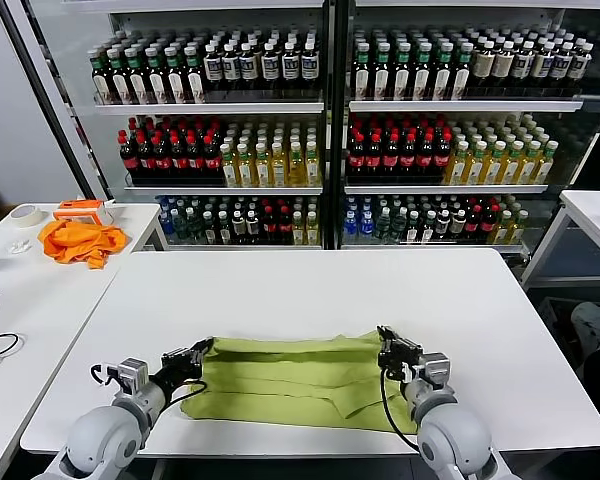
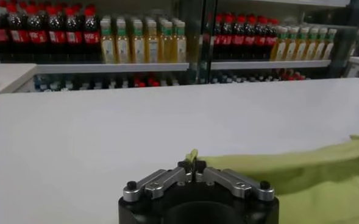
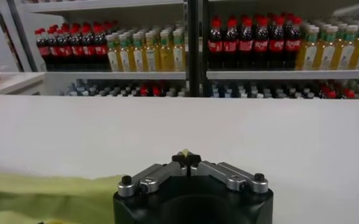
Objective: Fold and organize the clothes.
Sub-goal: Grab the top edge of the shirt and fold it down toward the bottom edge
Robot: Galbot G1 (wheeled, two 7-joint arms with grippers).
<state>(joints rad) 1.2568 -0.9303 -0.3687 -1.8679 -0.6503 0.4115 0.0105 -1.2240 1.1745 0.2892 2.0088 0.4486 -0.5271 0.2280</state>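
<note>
The light yellow-green T-shirt (image 1: 295,380) lies partly folded on the near part of the white table (image 1: 310,290), plain side up. My left gripper (image 1: 202,351) is shut on the shirt's far left corner. My right gripper (image 1: 385,340) is shut on its far right corner. In the left wrist view a pinch of green cloth (image 2: 192,156) sticks up between the closed fingertips of the left gripper (image 2: 194,165), and the shirt (image 2: 301,170) runs off to the side. In the right wrist view a small tuft of cloth (image 3: 185,153) shows in the closed right gripper (image 3: 186,159).
A bright orange cloth (image 1: 78,240) and a tape roll (image 1: 24,215) lie on a second table (image 1: 30,300) at the left. Shelves of bottles (image 1: 320,140) stand behind. Another white table (image 1: 595,215) is at the right.
</note>
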